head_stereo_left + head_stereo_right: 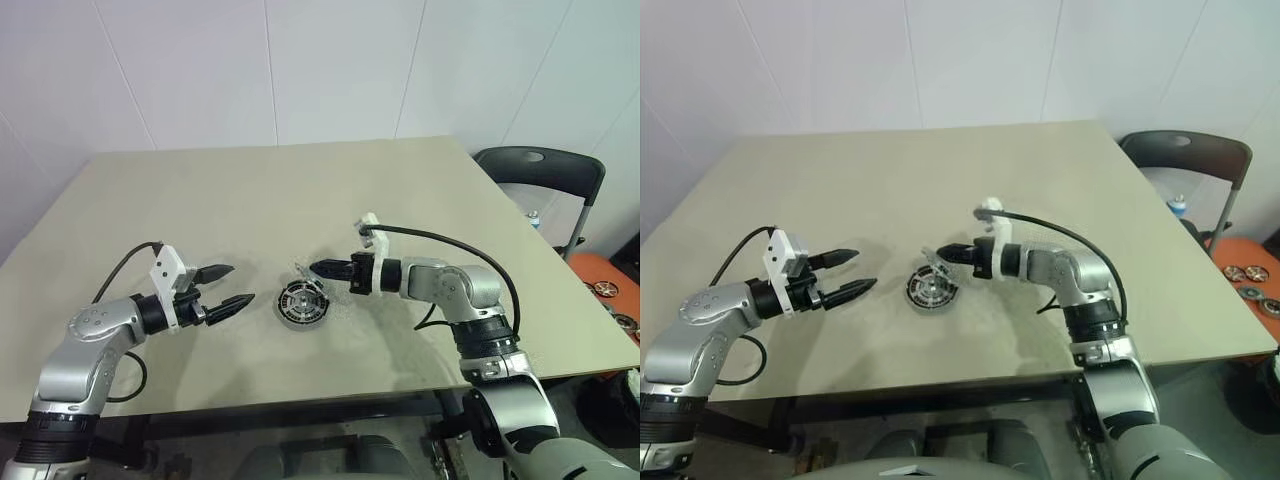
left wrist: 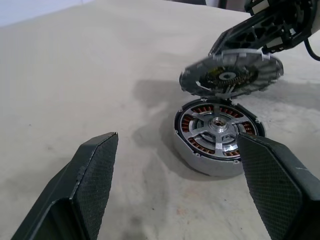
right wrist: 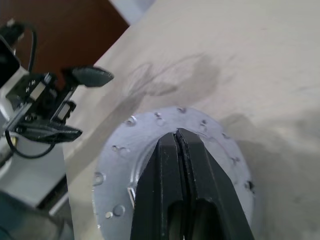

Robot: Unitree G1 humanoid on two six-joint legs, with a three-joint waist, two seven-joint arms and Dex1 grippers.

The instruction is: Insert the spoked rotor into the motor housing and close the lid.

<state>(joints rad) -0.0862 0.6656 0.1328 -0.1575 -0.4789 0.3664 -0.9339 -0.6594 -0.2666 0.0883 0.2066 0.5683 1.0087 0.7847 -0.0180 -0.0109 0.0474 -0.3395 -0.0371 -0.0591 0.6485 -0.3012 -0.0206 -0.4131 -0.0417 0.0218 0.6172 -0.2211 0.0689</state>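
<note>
A: From the head views, where does the motor housing [image 1: 303,304] sit?

B: On the beige table [image 1: 250,200], near its front edge; the left gripper [image 1: 226,290] hovers just to the housing's left, fingers spread wide and grasping nothing; the right gripper [image 1: 322,268] reaches in from the housing's right, its tips over the housing's far rim.

A: And what does the left wrist view add?

B: It looks into the housing [image 2: 218,135]; a ring of copper windings shows inside, and the spoked rotor [image 2: 218,126] already lies in it, pale spokes running out from a silvery hub; the lid [image 2: 231,74] stands tilted up at the housing's far side, joined to it, its dark ribbed face turned down toward the housing; the head views show the lid only as a small pale sliver at the right gripper's tips.

A: The right wrist view?

B: It shows the lid's other face [image 3: 170,165], plain pale grey with small holes round the edge; the right gripper's black fingers [image 3: 160,180] lie pressed together across it, shut on nothing; the left gripper [image 3: 65,105] shows beyond the lid, open.

A: Anything else near the housing?

B: A dark folding chair [image 1: 545,175] stands well off to its right, past the table's edge.
</note>
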